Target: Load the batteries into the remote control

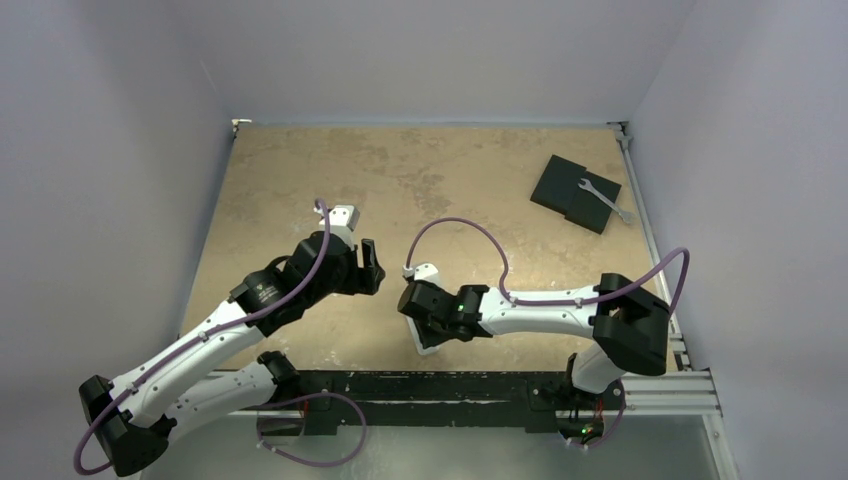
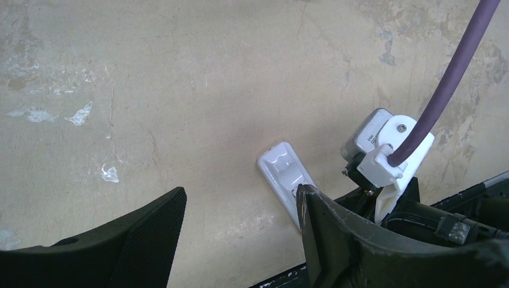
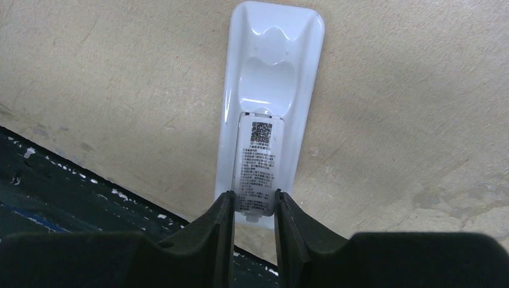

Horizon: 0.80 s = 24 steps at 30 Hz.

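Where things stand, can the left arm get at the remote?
Probably yes. The left gripper is open, with only table between it and the free end of the remote control; the right gripper pinches just the other end.

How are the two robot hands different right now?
The left hand is spread open and holds nothing; the right hand is pinched narrowly on the labelled back of the remote control. The left hand hangs over the table beside the remote control; the right hand sits at the remote control's end, by the table's near edge. Both are black and two-fingered, with purple cables.
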Tool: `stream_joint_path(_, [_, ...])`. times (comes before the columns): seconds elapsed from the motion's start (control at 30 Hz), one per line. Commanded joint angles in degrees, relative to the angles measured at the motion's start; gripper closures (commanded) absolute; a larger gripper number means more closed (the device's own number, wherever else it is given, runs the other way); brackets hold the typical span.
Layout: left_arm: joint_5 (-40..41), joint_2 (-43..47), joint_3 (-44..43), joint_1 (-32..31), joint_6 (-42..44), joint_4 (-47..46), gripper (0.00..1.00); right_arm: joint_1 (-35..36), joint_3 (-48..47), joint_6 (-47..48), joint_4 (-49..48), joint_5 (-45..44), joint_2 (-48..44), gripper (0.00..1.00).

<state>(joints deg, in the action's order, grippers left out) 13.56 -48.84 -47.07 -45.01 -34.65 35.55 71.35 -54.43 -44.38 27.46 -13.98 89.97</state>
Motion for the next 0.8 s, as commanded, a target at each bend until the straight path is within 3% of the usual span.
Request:
stream_joint_path(0.0, [0.76,0.94,-1.22,0.28,1.46,-0.36,0.32,0.53,-2.04,-0.71,0.84,-0.64,0.07,1.00])
stream_joint_path(0.77, [0.68,1.47,-1.01,0.28,1.27,-0.24,0.32,1.01,-2.58,-2.46,1.63,-2.27,1.40,1.00])
